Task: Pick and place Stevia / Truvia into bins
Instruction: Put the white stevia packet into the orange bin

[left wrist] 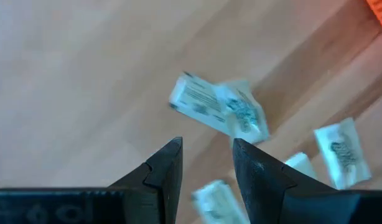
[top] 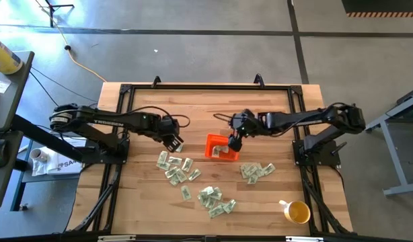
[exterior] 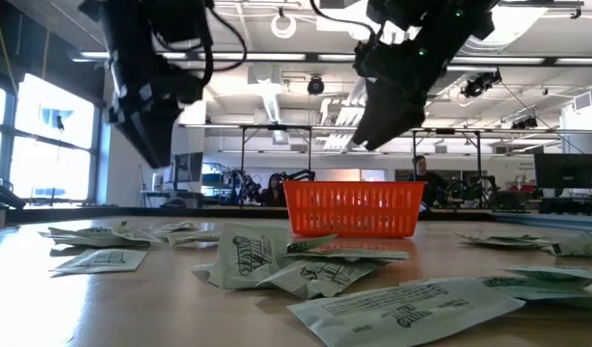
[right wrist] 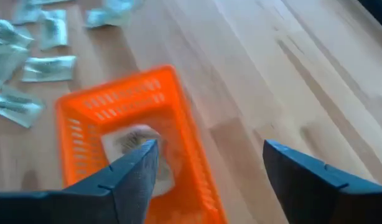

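Pale green and white Stevia packets lie scattered flat on the wooden table in loose groups (top: 176, 168), (top: 213, 198), (top: 257, 171). The orange bin (top: 218, 149) stands at the table's middle, and packets lie inside it. My right gripper (right wrist: 209, 165) hangs open above the bin, with nothing between its fingers. My left gripper (left wrist: 206, 162) is open too, pointing down above the far end of the left packet group (left wrist: 216, 109), clear of it.
A yellow and white cup (top: 297, 212) stands near the table's front right corner. Black frame rails (top: 206, 86) run along the table's far edge and sides. Bare wood lies on the far side of the bin and the packets.
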Robot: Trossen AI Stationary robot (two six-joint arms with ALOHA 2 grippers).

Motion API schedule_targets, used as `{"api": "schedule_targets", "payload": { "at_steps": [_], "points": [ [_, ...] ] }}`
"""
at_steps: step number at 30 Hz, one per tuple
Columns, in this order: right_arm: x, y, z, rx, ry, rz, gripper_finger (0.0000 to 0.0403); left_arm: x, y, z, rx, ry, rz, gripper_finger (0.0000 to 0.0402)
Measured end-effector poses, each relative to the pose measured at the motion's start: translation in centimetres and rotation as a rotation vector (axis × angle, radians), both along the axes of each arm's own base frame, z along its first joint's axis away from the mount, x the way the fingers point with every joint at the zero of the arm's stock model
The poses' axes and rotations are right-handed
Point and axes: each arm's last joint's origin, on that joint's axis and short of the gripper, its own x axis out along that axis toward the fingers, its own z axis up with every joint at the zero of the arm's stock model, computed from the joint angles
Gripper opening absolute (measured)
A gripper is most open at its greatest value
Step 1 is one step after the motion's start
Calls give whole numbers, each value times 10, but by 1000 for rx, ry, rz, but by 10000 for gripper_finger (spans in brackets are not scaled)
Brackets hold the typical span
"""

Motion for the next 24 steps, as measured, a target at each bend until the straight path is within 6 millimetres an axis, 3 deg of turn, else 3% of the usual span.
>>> {"api": "schedule_targets", "payload": {
  "at_steps": [4,8,16,24],
  "points": [
    [-19,-15,3,-4,100,-111,281,-3,6,-21,-116,-82,166,175],
    [-28,-25,1,8,154,-169,281,1,12,-23,-96,-140,271,175],
    [-28,-32,2,7,146,-191,281,19,12,-43,-110,-130,296,175],
    [-29,-31,1,-5,165,-169,281,43,10,-45,-109,-79,267,175]
  ]
}}
